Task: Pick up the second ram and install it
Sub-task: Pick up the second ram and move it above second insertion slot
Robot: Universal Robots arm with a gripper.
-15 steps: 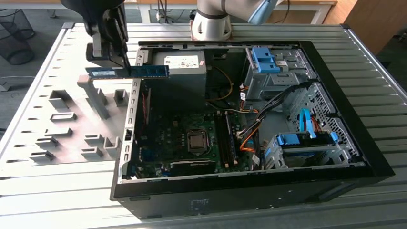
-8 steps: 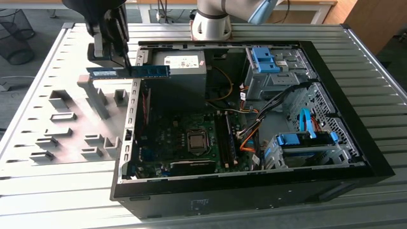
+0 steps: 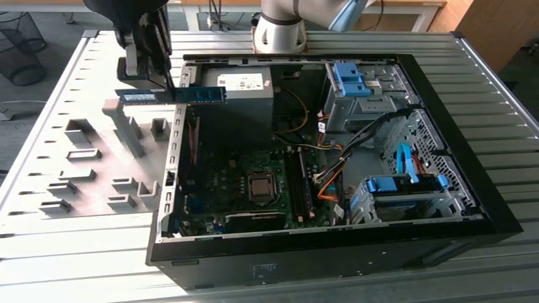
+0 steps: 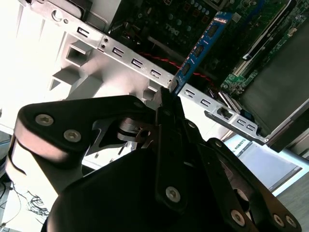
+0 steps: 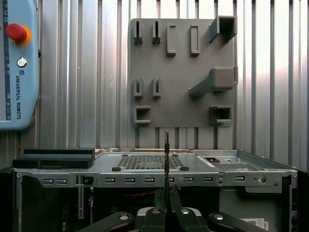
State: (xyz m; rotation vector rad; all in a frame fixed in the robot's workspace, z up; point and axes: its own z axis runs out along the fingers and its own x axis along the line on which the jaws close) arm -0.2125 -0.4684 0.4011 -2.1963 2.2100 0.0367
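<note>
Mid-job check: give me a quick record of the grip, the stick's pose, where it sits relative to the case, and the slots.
end effector: shut on the memory stick
memory stick: lifted, on edge, level
stick position: across the computer case wall on the exterior view's left, not yet at the slots
memory slots: on the board, beside the processor socket
holder board: grey, beside the case

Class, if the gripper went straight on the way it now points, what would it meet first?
Probably the case's slotted wall, which seems to lie just beyond the fingers clamping the ram; depth is unclear.
</note>
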